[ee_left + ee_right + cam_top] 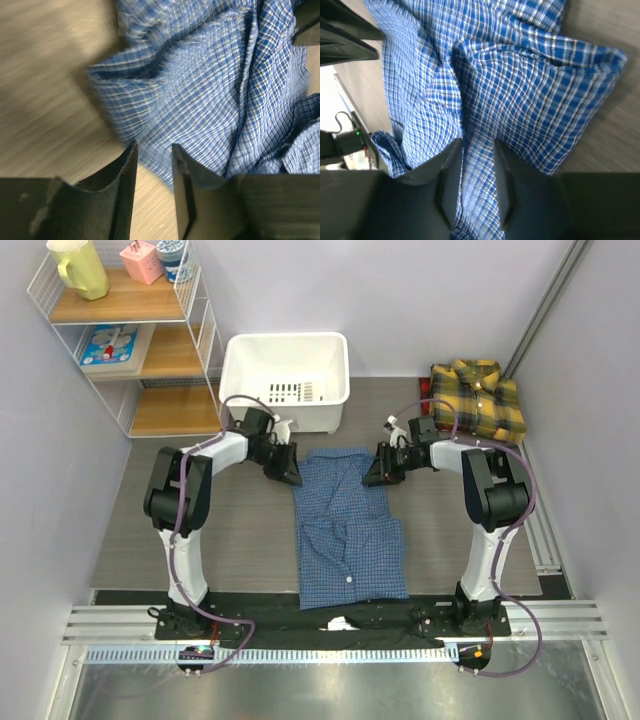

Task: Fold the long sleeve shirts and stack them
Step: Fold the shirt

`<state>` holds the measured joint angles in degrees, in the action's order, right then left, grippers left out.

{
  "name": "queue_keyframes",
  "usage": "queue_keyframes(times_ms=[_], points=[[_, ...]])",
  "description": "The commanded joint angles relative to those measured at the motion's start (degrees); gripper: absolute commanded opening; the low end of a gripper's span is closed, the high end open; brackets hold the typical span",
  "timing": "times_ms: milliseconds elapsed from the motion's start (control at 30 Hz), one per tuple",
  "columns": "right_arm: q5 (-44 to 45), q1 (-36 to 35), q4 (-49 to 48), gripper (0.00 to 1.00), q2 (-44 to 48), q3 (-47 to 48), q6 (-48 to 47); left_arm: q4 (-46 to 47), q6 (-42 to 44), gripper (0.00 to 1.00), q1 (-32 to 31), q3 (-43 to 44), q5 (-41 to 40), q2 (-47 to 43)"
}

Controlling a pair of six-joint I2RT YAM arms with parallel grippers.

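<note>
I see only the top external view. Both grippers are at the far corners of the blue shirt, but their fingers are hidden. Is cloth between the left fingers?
Observer: In the left wrist view the left gripper holds its fingers apart; the edge of the blue shirt reaches the tips, and bare table shows in the gap.
Operator: And the other one?
Observer: In the right wrist view a raised fold of the shirt fills the gap of the right gripper. It is not pinched.

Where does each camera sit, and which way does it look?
Top external: above and behind, looking down at the table and blue shirt; both arms show.
Left wrist: on the left arm, facing the shirt's edge; left claw shows.
Right wrist: on the right arm, facing the shirt; right claw shows.
All share the shirt.
</note>
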<state>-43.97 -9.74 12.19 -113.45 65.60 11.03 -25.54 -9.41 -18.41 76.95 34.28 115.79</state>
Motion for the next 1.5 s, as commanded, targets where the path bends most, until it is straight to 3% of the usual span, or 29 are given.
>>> queue_keyframes(times_ms=[0, 33, 67, 167, 300, 500, 767, 900, 1133, 1233, 1300, 1467], points=[[0.6, 0.6, -1.0, 0.42, 2.2, 5.1, 0.8, -1.1, 5.6, 0.38, 2.3, 1.0, 10.3, -3.6], [-1.2, 0.9, -0.5, 0.45, 3.5, 5.6, 0.8, -1.1, 6.2, 0.4, 2.0, -0.9, 12.0, -5.0], [-1.9, 1.2, 0.5, 0.57, 5.2, 5.8, 1.0, -1.4, 6.9, 0.45, 1.3, -1.9, 13.9, -6.7], [-4.8, 2.6, 6.1, 0.76, 12.5, 5.2, 0.4, -4.1, 9.1, 0.54, -0.1, -4.3, 17.1, -11.7], [-5.3, 4.5, 20.0, 1.0, 20.8, 1.7, -2.4, -5.9, 11.9, 0.64, -3.4, -8.2, 16.2, -16.6], [-0.5, 4.6, 32.3, 1.0, 25.5, -6.1, -6.5, -5.7, 13.2, 0.73, -8.5, -11.4, 9.5, -18.5], [-2.5, 2.4, 34.7, 1.0, 22.2, -10.8, -8.8, -6.7, 16.9, 0.76, -13.2, -11.9, 2.6, -16.5], [-4.3, 0.3, 34.7, 0.91, 21.2, -10.9, -9.5, -6.9, 17.9, 0.76, -14.2, -12.3, 0.3, -14.5], [-6.2, -1.1, 35.2, 0.58, 20.4, -10.4, -10.8, -8.5, 19.0, 0.72, -15.1, -12.1, 1.1, -13.0], [-6.0, -2.7, 34.1, 0.42, 19.5, -9.8, -10.8, -10.1, 19.6, 0.64, -15.5, -12.1, 4.4, -14.0], [-6.0, -3.4, 33.1, 0.4, 18.6, -8.7, -10.8, -11.9, 19.8, 0.53, -15.4, -12.0, 7.3, -14.8], [-6.4, -5.6, 32.4, 0.19, 16.0, -4.8, -13.7, -16.1, 20.3, 0.25, -15.4, -12.0, 10.4, -18.7]])
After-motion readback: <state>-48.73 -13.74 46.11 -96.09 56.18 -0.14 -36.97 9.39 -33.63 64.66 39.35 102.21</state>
